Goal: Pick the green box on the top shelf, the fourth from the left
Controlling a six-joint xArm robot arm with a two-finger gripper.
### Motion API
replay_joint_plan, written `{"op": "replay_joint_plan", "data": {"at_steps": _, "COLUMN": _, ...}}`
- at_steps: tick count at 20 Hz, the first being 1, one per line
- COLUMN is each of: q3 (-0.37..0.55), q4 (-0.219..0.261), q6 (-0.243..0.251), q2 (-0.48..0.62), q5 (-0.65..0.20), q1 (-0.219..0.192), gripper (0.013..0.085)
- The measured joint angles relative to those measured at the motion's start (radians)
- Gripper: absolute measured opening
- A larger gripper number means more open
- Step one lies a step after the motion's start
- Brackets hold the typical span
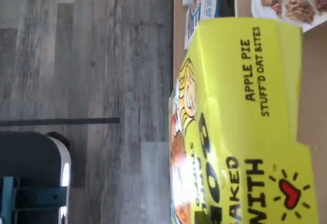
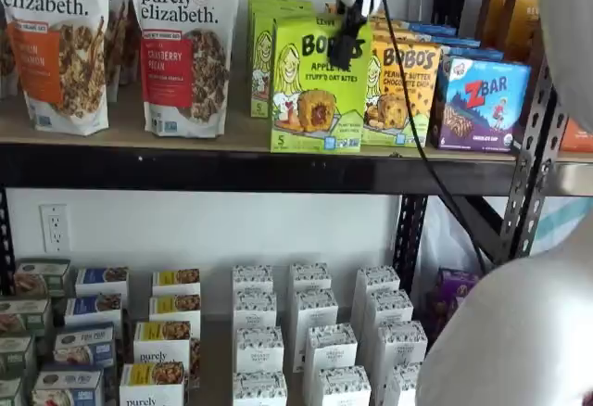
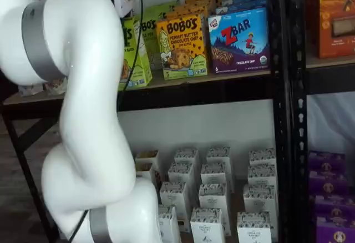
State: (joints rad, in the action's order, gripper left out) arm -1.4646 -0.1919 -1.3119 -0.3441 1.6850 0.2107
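Bobo's Apple Pie green box (image 2: 318, 86) stands at the front edge of the top shelf (image 2: 185, 167), pulled forward of its row, just beside the yellow-orange Bobo's peanut butter box (image 2: 400, 93). Gripper (image 2: 346, 46) is closed on the box's upper edge, black fingers hanging over its front face. Risk, as judged: so high and narrow a hold may let the carton swing or slip, and it could clip the neighbouring box on withdrawal.

Box (image 2: 320, 86) on shelf (image 2: 232, 133), frontmost.
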Motion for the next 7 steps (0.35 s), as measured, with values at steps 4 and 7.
{"op": "replay_joint_plan", "data": {"at_steps": 4, "q3": 0.056, "q4": 0.009, "q6": -0.02, "q2": -0.058, "q5": 0.003, "q1": -0.019, "gripper": 0.021}}
{"op": "replay_joint_plan", "data": {"at_steps": 7, "q3": 0.092, "q4": 0.015, "q6": -0.031, "q2": -0.091, "q5": 0.002, "q1": -0.028, "gripper": 0.021}}
